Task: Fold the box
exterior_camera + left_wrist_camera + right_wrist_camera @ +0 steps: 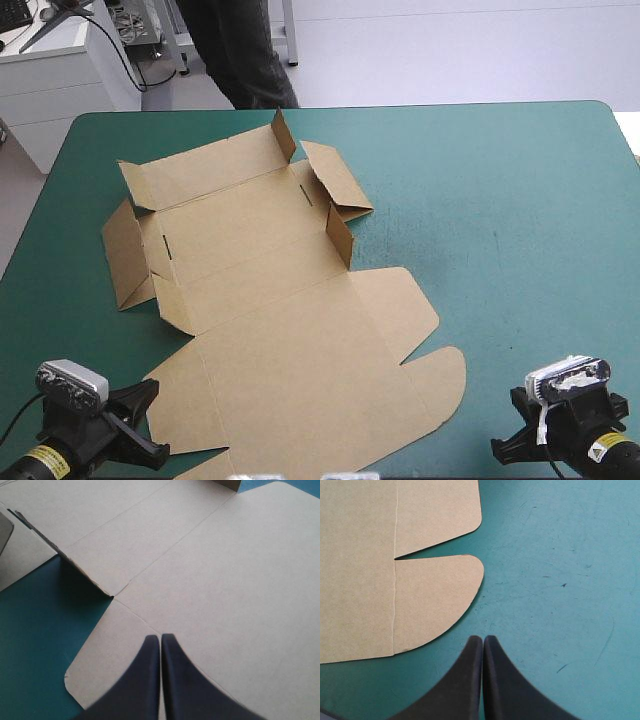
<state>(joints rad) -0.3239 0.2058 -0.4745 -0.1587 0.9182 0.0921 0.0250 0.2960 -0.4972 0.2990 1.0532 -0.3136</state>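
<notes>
- The left gripper (160, 638) is seen at the near left corner of the teal-green cover (500, 200). Its black fingers are pressed together into one point over the near left rounded flap of the box (280, 300). They do not touch it.
- The box is laid open left of the middle. Its broad near panel is spread flat, and two short flaps on its far right side are raised.
- The right gripper (483, 638) is held at the near right, its fingers drawn together on nothing, over bare cover just right of the box's rounded flaps.
</notes>
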